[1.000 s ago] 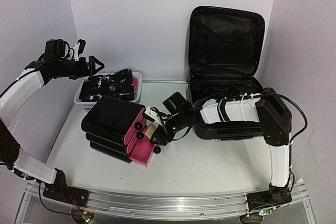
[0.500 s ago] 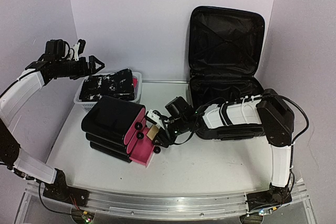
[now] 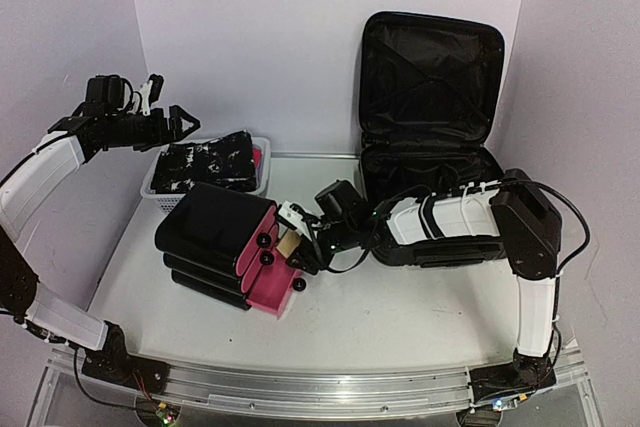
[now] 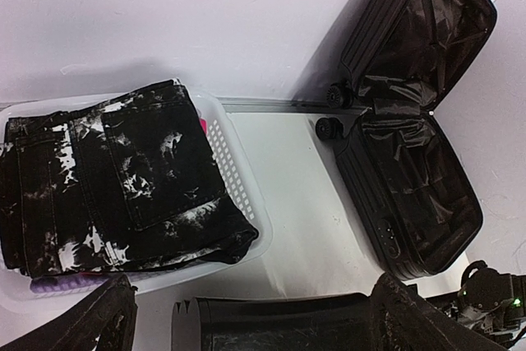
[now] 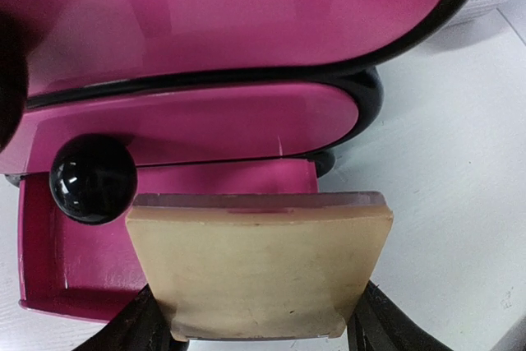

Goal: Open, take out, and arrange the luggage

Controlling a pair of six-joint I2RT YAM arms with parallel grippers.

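Luggage (image 3: 430,87) is at 1 o'clock on the table (image 3: 400,317), open. The lid stands upright against the back wall, the base lies flat, and black lining shows in both halves. From the left wrist view, the luggage (image 4: 411,187) has its wheels at the hinge end facing the basket (image 4: 238,178). Right gripper (image 3: 292,247) is reached out low toward 9 o'clock, with the forearm running across the front of the luggage base. It is clenched on a tan block (image 5: 259,265); the fingers (image 5: 140,326) press on both sides of it. The block sits right against the pink side of the small case (image 3: 215,232), next to a black knob (image 5: 92,178) and above an open pink drawer (image 5: 49,285). Left gripper (image 3: 185,119) is raised at 10 o'clock over the basket, released, with fingers (image 4: 107,322) wide apart and nothing between them. The basket holds a folded black-and-white cloth (image 4: 123,178). The small case is just in front of the basket and well apart from the luggage.
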